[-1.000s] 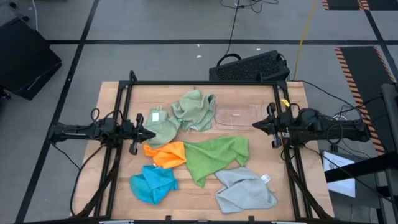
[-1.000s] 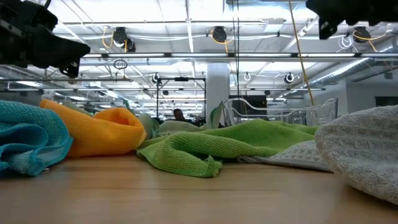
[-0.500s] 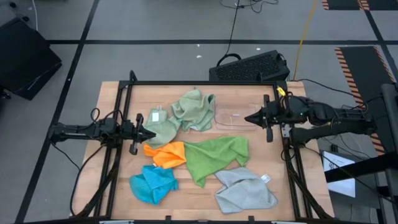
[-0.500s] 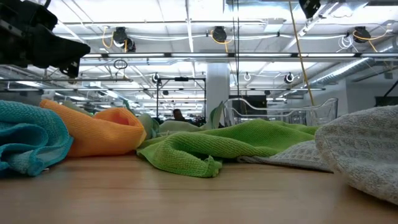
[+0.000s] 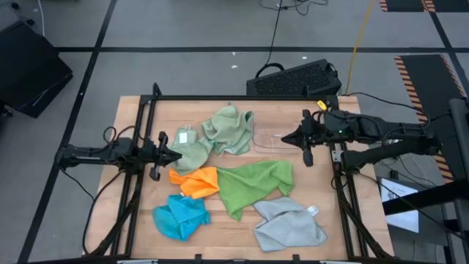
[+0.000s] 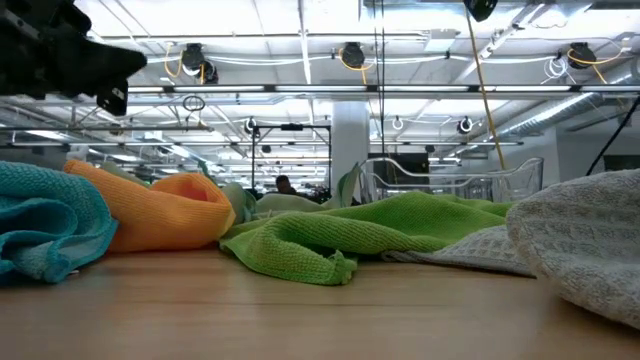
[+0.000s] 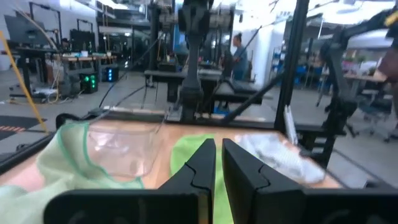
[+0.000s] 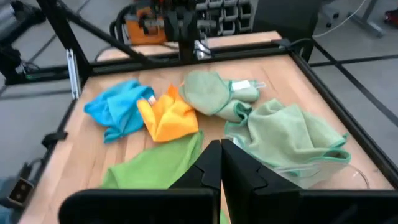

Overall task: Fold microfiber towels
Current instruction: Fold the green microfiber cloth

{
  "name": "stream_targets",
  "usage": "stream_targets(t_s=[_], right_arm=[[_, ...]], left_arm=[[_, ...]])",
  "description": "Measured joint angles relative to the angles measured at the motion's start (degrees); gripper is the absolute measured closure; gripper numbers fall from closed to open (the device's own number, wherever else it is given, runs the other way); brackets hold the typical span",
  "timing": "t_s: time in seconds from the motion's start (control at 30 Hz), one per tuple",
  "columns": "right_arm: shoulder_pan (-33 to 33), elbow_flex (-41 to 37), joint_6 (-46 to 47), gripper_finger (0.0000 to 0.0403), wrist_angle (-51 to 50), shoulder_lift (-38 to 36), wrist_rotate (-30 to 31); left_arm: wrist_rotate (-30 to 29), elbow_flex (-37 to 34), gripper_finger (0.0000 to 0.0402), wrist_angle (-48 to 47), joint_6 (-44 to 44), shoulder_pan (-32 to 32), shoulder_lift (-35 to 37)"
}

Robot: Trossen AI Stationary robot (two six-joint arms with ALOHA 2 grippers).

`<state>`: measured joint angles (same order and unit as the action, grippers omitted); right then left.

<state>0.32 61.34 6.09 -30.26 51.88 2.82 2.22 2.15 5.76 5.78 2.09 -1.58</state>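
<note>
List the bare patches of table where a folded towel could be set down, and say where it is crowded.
Bare wood runs along the table's far edge behind the pale sage green towels, down the left side beside the bright blue towel, and at the right edge beyond the bright green towel and above the light grey towel. The centre is crowded; the orange towel touches its neighbours.

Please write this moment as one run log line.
left gripper: shut, raised clear of sage towel | right gripper: shut, above clear tray | towels: unfolded
</note>
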Motion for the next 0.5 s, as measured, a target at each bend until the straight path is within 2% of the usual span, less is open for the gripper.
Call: stream_targets(t_s=[0.13, 0.37, 0.5], right_arm=[[1.76, -0.53, -4.53, 0.0403, 0.27, 1.83, 0.2], [3.18, -0.54, -2.82, 0.0403, 3.19, 5.34, 0.71], [4.48, -0.54, -0.93, 0.0403, 3.23, 6.92, 5.47]], left_arm=[[0.52, 5.52, 0.0371, -4.58, 2.01, 0.67, -1.9], [-0.39, 21.94, 0.0371, -13.31, -0.08, 2.34, -12.39], [-0.6, 32.95, 0.0371, -20.21, -1.63, 3.17, -20.0]])
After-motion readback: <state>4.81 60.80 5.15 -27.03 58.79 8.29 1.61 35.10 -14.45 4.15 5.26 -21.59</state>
